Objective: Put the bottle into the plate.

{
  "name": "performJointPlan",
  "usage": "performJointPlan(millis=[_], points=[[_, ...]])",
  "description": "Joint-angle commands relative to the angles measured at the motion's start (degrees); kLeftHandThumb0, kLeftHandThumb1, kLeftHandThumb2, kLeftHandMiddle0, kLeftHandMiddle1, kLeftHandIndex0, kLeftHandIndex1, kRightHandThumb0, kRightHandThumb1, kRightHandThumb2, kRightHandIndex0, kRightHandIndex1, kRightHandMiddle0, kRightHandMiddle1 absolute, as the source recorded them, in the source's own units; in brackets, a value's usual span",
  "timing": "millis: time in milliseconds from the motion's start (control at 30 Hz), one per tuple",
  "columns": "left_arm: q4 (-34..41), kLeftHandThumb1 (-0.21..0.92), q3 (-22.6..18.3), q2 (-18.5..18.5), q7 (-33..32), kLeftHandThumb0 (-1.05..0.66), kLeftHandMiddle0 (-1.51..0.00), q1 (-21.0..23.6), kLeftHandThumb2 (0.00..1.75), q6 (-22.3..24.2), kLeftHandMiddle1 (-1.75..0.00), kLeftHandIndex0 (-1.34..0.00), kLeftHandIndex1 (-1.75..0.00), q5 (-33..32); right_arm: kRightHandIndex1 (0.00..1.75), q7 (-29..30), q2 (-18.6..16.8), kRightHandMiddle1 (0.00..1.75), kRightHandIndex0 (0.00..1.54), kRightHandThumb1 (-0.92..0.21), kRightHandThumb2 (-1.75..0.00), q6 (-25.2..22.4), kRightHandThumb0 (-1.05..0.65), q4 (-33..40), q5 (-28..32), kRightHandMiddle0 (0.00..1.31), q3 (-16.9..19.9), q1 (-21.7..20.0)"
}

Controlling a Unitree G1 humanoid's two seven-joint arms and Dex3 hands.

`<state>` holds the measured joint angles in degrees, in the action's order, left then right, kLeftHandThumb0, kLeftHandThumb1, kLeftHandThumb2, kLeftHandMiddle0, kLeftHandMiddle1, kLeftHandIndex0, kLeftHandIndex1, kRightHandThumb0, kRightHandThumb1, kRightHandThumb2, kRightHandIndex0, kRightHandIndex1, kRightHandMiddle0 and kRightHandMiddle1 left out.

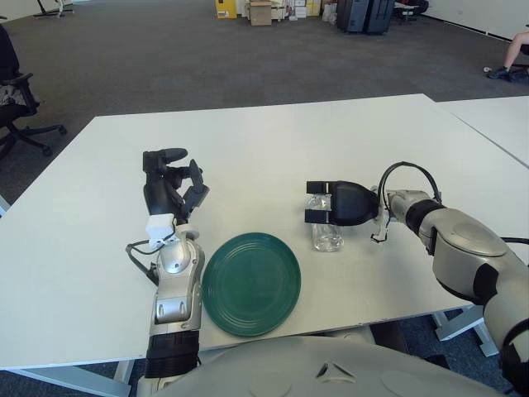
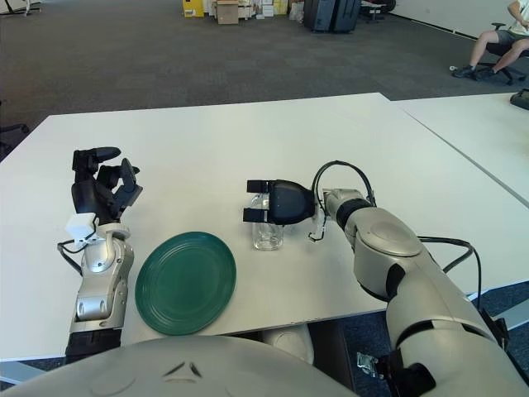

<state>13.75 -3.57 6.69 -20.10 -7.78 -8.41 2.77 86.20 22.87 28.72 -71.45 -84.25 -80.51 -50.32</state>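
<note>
A small clear plastic bottle (image 1: 327, 238) lies on its side on the white table (image 1: 273, 149), just right of the dark green plate (image 1: 250, 284), which holds nothing. My right hand (image 1: 312, 203) reaches in from the right and closes its black fingers around the bottle's far part, hiding the cap. The bottle's base is still low at the tabletop. My left hand (image 1: 172, 178) shows to the left of the plate, beyond its far-left rim, fingers upright and loosely bent, holding nothing.
A second white table (image 1: 496, 124) adjoins at the right. An office chair (image 1: 16, 107) stands on the carpet at the far left. Boxes and cases (image 1: 260, 11) line the back of the room, and a seated person (image 1: 514, 50) is at the far right.
</note>
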Motion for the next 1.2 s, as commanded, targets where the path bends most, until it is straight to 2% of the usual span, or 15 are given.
performJointPlan(millis=[0, 133, 167, 233, 300, 333, 367, 433, 567, 667, 867, 1167], points=[[0.5, 0.67, 0.4, 1.6, -0.1, -0.4, -0.46, -0.1, 0.87, 0.4, -1.61, -0.35, -1.75, 0.3, 1.75, -2.5, -0.9, 1.75, 0.72, -0.16, -1.51, 3.5, 0.0, -1.1, -0.1, 0.5, -0.5, 2.8], [0.8, 0.67, 0.4, 1.7, -0.1, -0.4, -0.45, -0.3, 0.87, 0.5, -1.61, -0.35, -1.75, 0.1, 1.75, -2.2, -1.0, 1.71, 0.73, -0.15, -1.51, 7.0, 0.0, -1.1, 1.8, 0.53, 0.9, 2.9], [0.8, 0.67, 0.3, 1.7, -0.1, -0.4, -0.45, -0.3, 0.87, 0.5, -1.61, -0.35, -1.75, 0.1, 1.74, -2.3, -1.1, 1.72, 0.67, -0.21, -1.44, 7.7, -0.01, -1.1, 2.3, 0.5, 1.2, 2.9], [0.8, 0.67, 0.4, 1.7, 0.0, -0.4, -0.45, -0.4, 0.87, 0.3, -1.61, -0.35, -1.75, 0.0, 1.7, -2.7, -1.0, 1.73, 0.49, -0.44, -1.16, 8.8, -0.01, -1.1, 2.9, 0.38, 1.6, 2.9], [0.8, 0.67, 0.3, 1.6, 0.1, -0.4, -0.45, -0.4, 0.86, 0.3, -1.61, -0.35, -1.75, -0.2, 1.46, -3.0, -0.8, 1.71, 0.34, -0.67, -0.81, 9.3, -0.18, -1.1, 3.0, 0.32, 1.9, 2.8], [0.8, 0.67, 0.3, 1.5, 0.2, -0.4, -0.46, -0.4, 0.86, 0.3, -1.61, -0.35, -1.75, -0.2, 1.24, -3.1, -0.8, 1.52, 0.29, -0.73, -0.68, 9.4, -0.33, -1.0, 3.0, 0.21, 2.0, 2.7], [0.8, 0.67, 0.2, 1.5, 0.2, -0.4, -0.46, -0.4, 0.86, 0.2, -1.61, -0.35, -1.75, -0.2, 1.14, -3.1, -0.6, 1.45, 0.28, -0.75, -0.64, 9.3, -0.38, -1.0, 2.9, 0.17, 2.0, 2.7], [0.7, 0.67, 0.2, 1.5, 0.1, -0.4, -0.46, -0.4, 0.86, 0.2, -1.61, -0.35, -1.75, -0.2, 0.75, -3.2, -0.4, 1.21, 0.25, -0.8, -0.54, 9.2, -0.52, -0.9, 2.8, 0.07, 2.1, 2.7], [0.7, 0.68, 0.0, 1.5, 0.1, -0.4, -0.47, -0.2, 0.85, 0.4, -1.61, -0.35, -1.75, -0.3, 0.34, -3.2, 0.3, 0.96, 0.25, -0.85, -0.45, 9.3, -0.62, -0.6, 2.9, 0.01, 2.2, 2.9], [0.5, 0.68, -0.1, 1.4, 0.1, -0.4, -0.47, -0.1, 0.85, 0.3, -1.61, -0.34, -1.75, -0.4, 0.17, -3.7, 0.5, 0.82, 0.24, -0.89, -0.41, 9.9, -0.66, -0.4, 3.1, 0.0, 2.5, 2.8], [0.3, 0.68, -0.1, 1.5, 0.1, -0.4, -0.48, 0.2, 0.85, 0.1, -1.6, -0.34, -1.75, -0.5, 0.05, -3.6, 0.7, 0.63, 0.19, -0.92, -0.39, 11.7, -0.7, 0.1, 3.3, 0.0, 2.9, 2.6], [0.2, 0.69, 0.0, 1.6, 0.0, -0.4, -0.47, 0.5, 0.85, 0.5, -1.59, -0.34, -1.75, -0.5, 0.04, -2.0, 1.1, 0.57, 0.22, -0.91, -0.36, 14.2, -0.65, 0.8, 2.7, 0.0, 2.4, 2.2]])
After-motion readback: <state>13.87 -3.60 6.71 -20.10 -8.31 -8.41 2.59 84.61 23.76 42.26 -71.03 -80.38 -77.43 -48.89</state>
